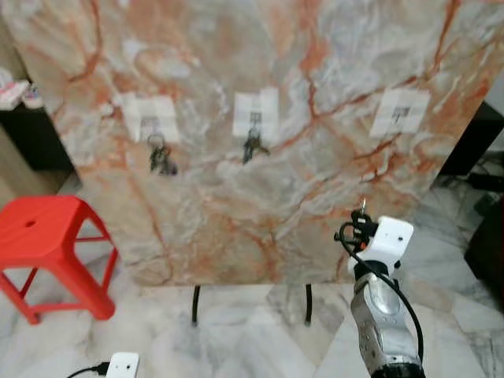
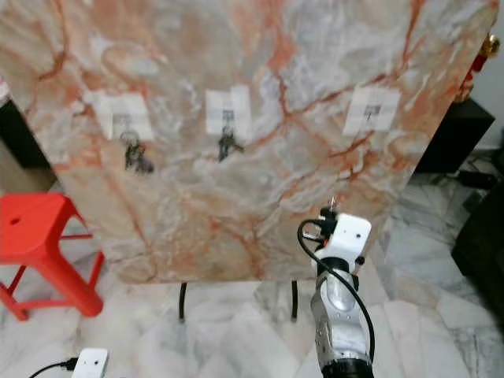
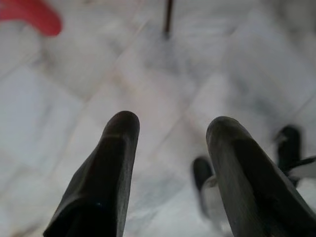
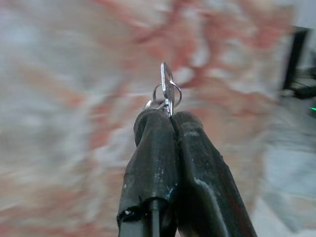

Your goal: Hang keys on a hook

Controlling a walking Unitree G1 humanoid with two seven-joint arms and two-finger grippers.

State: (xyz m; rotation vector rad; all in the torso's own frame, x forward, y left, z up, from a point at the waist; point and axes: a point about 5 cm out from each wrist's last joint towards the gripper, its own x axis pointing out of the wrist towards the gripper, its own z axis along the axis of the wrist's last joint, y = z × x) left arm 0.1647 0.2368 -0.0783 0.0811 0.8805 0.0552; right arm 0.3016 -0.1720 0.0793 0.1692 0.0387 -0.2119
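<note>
keys (image 4: pixel 166 93): one small bunch on a ring, pinched between the pressed-together fingers (image 4: pixel 153 163) of the right gripper (image 1: pixel 361 214), ring standing proud of the tips, likely so it can be slipped over a hook

left to right:
- red stool (image 1: pixel 49 236), on the floor beside the board
- left gripper (image 3: pixel 170 173), low over the floor tiles, fingers spread and holding nothing, idle
- marble board (image 1: pixel 260 94), upright on thin black legs
- left hook (image 1: pixel 151 122), on a white pad, already carrying a bunch
- middle hook (image 1: pixel 255 116), likewise carrying a bunch
- right hook (image 1: pixel 401 114), bare, the probable target
- right gripper, raised before the board, below and left of the bare hook, well apart from it
</note>
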